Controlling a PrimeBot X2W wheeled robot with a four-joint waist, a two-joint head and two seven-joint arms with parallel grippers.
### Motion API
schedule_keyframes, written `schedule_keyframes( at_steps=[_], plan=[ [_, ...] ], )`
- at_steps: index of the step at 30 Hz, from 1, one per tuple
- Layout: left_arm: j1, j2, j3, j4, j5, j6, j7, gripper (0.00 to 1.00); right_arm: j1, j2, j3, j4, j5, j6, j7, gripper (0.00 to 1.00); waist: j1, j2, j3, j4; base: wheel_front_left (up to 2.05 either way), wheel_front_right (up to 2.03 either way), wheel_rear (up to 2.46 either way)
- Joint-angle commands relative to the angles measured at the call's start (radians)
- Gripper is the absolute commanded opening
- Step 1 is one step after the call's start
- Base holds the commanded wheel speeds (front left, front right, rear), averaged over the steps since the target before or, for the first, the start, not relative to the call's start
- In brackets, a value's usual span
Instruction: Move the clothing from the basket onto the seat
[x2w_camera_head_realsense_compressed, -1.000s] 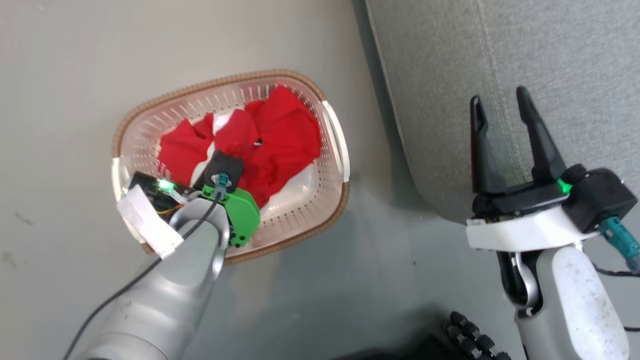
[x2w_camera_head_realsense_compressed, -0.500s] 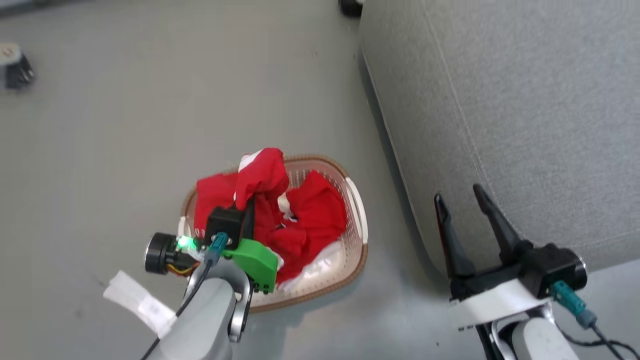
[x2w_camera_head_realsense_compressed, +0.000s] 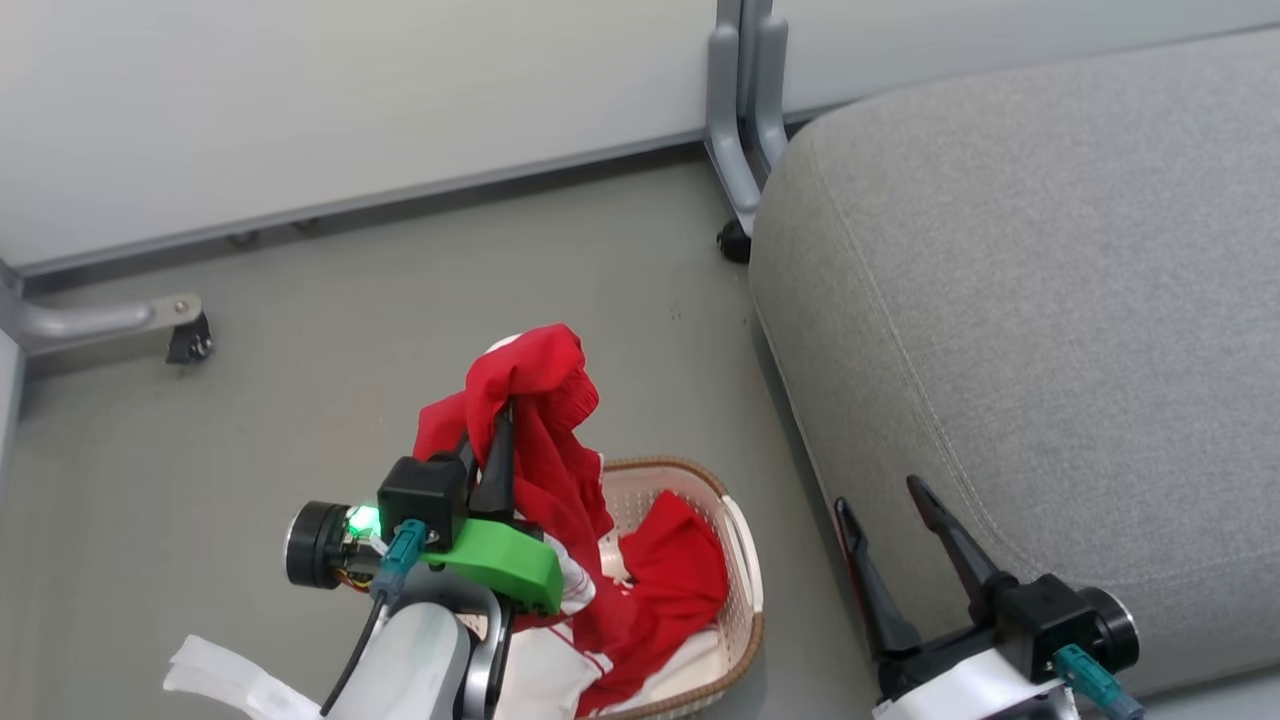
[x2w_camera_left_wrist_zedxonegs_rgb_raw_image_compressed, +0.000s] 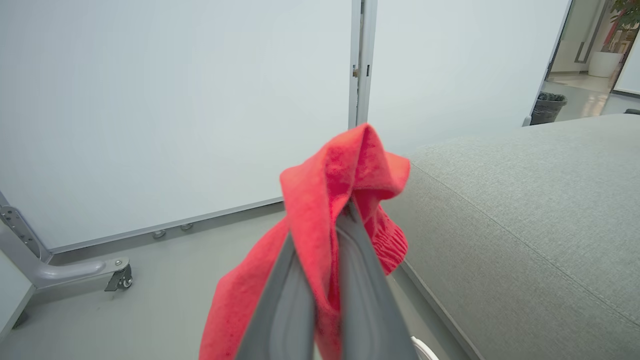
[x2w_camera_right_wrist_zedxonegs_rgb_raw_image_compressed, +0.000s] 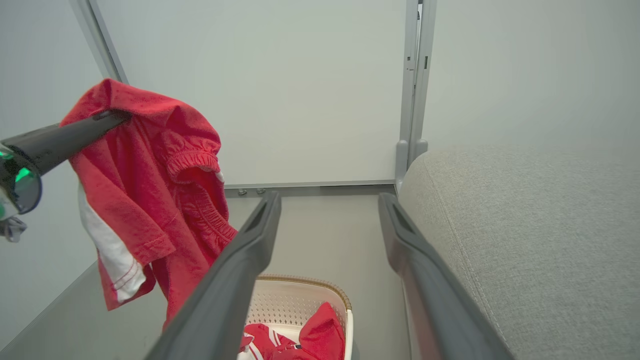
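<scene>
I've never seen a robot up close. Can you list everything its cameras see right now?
held garment: one, red with white panel, hanging from the left jaws above the basket
second garment: one, red with white trim, lying in the basket
basket: one, cream with brown rim, on the floor beside the seat
seat: one, light grey, at right
floor: one, grey, underneath
partition panels: two, white, behind, joined at a grey post
left jaws: one pair, dark, shut on the held garment
right jaws: one pair, dark, open, empty, near the seat's edge
</scene>
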Motion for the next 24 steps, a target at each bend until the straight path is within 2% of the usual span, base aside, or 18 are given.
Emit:
schedule_keyframes(
  at_steps=[1, 11, 17, 24],
  plan=[
    [0.023, -0.001, 0.002, -0.017, 0.006, -0.007, 0.000, 0.00, 0.019, -0.003, 0.010, 0.008, -0.010, 0.000, -0.001, 1.00, 0.0001, -0.0001, -0.068, 0.015, 0.00, 0.00, 0.00],
    [-0.017, -0.015, -0.038, -0.078, -0.010, -0.038, 0.010, 0.00, -0.004, -0.017, 0.080, 0.008, 0.009, 0.000, -0.001, 1.00, 0.0001, -0.0001, -0.084, 0.007, 0.00, 0.00, 0.00],
    [-0.075, -0.020, -0.111, -0.119, -0.012, -0.062, 0.046, 0.00, -0.057, -0.029, 0.155, 0.006, 0.056, 0.000, -0.001, 1.00, 0.0001, -0.0001, -0.074, 0.004, 0.00, 0.00, 0.00],
    [-0.138, -0.024, -0.209, -0.159, -0.030, -0.071, 0.071, 0.00, -0.145, -0.065, 0.238, 0.051, 0.093, 0.000, -0.001, 1.00, 0.0001, -0.0001, -0.067, -0.004, 0.00, 0.00, 0.00]
  ],
)
